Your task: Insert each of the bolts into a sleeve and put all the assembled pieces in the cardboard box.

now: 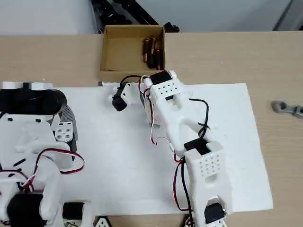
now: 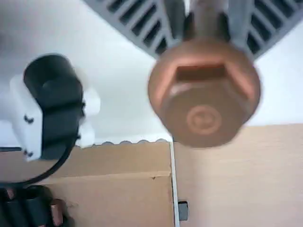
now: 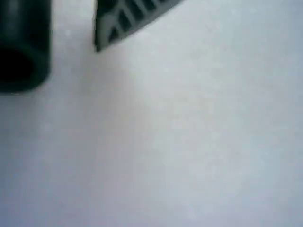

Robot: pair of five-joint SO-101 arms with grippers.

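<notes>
Several coppery pieces (image 1: 153,51) lay in the cardboard box (image 1: 120,52), a black wrist camera (image 1: 118,100) near it; your left gripper (image 2: 206,23) clamped a hexagon-headed copper bolt (image 2: 203,101) over the white mat (image 1: 118,156). You couldn't tell the right gripper (image 3: 124,22) state.

Both arms are white printed plastic with black servo blocks. The right arm (image 1: 177,111), nearer the cardboard box (image 1: 124,53), has panels pierced by grids of round holes, looping red, white and black cables, and a black wrist camera (image 1: 119,100) on a white bracket. The left arm (image 1: 45,156), farther from the box, carries similar cables. The left tool (image 2: 204,23) has grey slotted fingers (image 2: 125,16).
</notes>
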